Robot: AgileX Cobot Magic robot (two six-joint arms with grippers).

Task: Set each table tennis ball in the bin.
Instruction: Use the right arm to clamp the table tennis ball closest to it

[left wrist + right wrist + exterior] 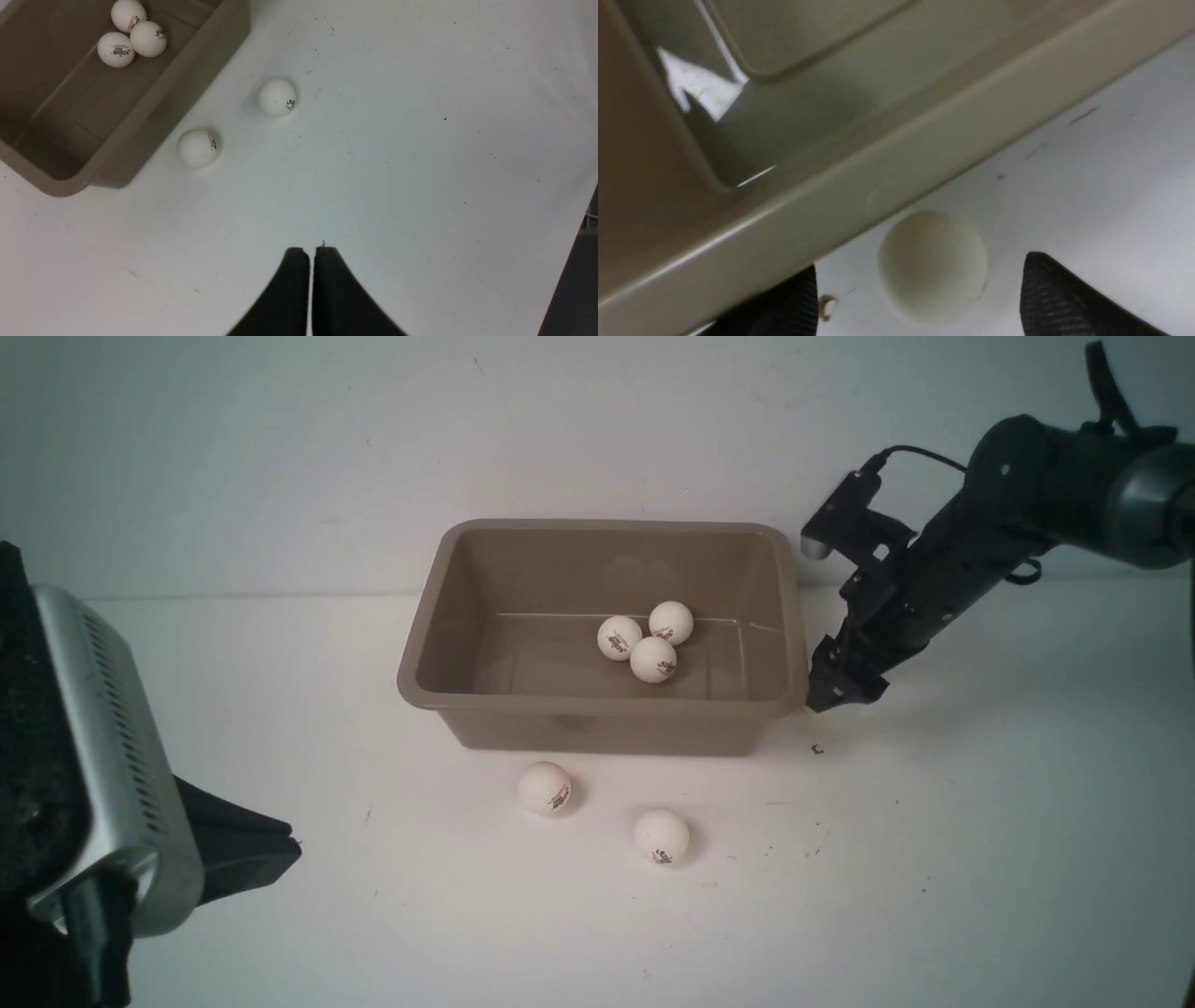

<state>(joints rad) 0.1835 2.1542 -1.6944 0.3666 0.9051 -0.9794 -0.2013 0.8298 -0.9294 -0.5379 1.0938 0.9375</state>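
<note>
Roughly half the job looks done. In the front view, three balls (620, 637) (670, 622) (653, 659) lie clustered and touching on the floor of the bin (415, 677). Two more balls (544, 788) (662, 835) sit on the table (934, 849) near its front wall, apart from each other. The right end effector (836, 695) is low at the bin's near right corner, though its opening cannot be read from here and no ball shows beneath it. The left end effector (280, 847) sits off at the near left, well apart from everything. In the left wrist view, that end effector (311, 254) has its fingers pressed together with nothing between them, over bare table, with the two loose balls (277, 97) (197, 147) and the bin (159, 100) ahead of it. In the right wrist view, the right end effector (920, 266) is spread wide around a sixth ball (931, 266), which rests on the table just beside the bin's outer wall. Neither finger touches it. By this count three are in and three are left, and the one between the spread fingers seems the likeliest to go next.
</note>
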